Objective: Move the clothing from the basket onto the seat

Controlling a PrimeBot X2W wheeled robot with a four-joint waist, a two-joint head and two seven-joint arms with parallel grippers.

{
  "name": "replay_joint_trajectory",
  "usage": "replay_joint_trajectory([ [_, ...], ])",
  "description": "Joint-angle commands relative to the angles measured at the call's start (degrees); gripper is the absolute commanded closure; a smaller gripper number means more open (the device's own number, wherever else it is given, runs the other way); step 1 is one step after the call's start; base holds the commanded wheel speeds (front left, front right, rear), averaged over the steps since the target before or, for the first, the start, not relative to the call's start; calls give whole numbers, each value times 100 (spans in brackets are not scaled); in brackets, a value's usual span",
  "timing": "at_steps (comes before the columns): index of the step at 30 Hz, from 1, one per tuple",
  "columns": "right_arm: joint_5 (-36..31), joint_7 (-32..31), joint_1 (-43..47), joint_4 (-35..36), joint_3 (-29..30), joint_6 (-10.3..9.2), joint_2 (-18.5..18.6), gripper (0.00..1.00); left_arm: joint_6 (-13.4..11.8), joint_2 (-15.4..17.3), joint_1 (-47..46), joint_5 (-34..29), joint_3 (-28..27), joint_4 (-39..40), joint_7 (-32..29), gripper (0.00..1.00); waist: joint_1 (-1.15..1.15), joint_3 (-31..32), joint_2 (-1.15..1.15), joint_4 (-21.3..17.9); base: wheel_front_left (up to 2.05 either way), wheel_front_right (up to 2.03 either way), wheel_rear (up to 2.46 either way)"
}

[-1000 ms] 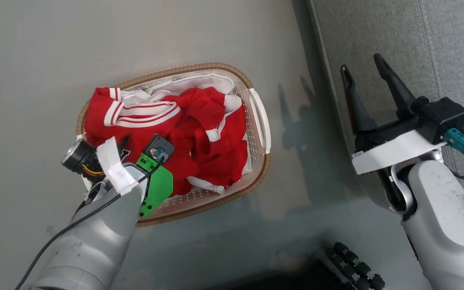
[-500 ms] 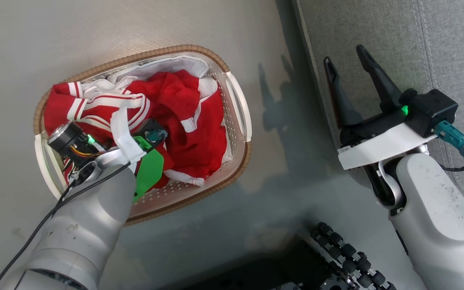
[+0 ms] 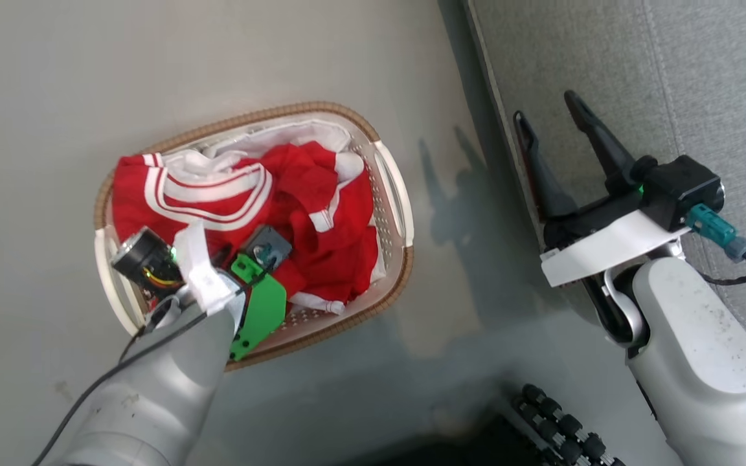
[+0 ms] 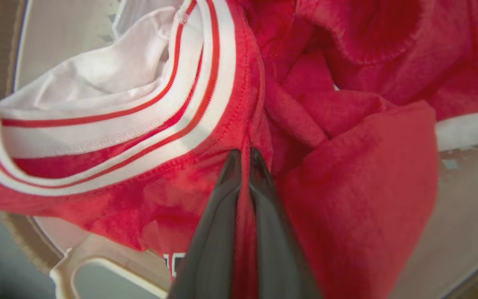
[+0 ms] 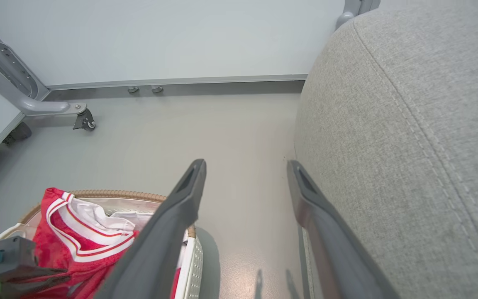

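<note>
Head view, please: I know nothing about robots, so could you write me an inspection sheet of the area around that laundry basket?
Surface: glossy grey floor; the laundry basket stands on it.
Job's things: red jerseys bunched in the basket; grey sofa cushion beside it, no jersey on the part in view.
Clutter: white cloth under the jerseys.
Pincers: left pincer shut on a red fold in the basket; right pincer open, holding nothing, near the cushion's edge.
Cables: black cable along the left forearm; teal plug at the right wrist.
Surroundings: black studded roller part at the bottom right.
</note>
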State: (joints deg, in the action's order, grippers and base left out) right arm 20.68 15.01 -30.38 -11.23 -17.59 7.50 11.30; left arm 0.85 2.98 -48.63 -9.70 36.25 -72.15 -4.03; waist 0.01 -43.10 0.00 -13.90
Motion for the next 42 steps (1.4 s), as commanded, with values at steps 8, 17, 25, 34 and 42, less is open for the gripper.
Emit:
replay_joint_trajectory([
  [8, -67, 25, 438, -219, -66, -2, 26, 0, 135, -5, 593, 616, -214, 84, 1544, 100, -1, 1243, 0, 339, 0, 0, 0],
  [17, -129, 25, 1018, -421, 59, -2, -27, 0, 113, -10, 1404, 1547, -140, 1240, 1928, 100, -1, 2355, 0, 625, 0, 0, 0],
  [25, -216, 24, 1529, -545, 102, -2, -52, 0, -63, -2, 2052, 1789, -330, 3096, 1927, 100, -1, 3101, 0, 887, 0, 0, 0],
  [34, -286, 24, 2051, -699, -68, -2, -137, 0, 37, -1, 2642, 1840, -752, 4695, 1926, 100, -1, 3820, 0, 1033, 0, 0, 0],
  [42, -183, 23, 1993, -493, -970, -2, -38, 0, 99, 0, 2324, 2001, -566, 5535, 1928, 100, -1, 3996, 0, 1254, 0, 0, 0],
])
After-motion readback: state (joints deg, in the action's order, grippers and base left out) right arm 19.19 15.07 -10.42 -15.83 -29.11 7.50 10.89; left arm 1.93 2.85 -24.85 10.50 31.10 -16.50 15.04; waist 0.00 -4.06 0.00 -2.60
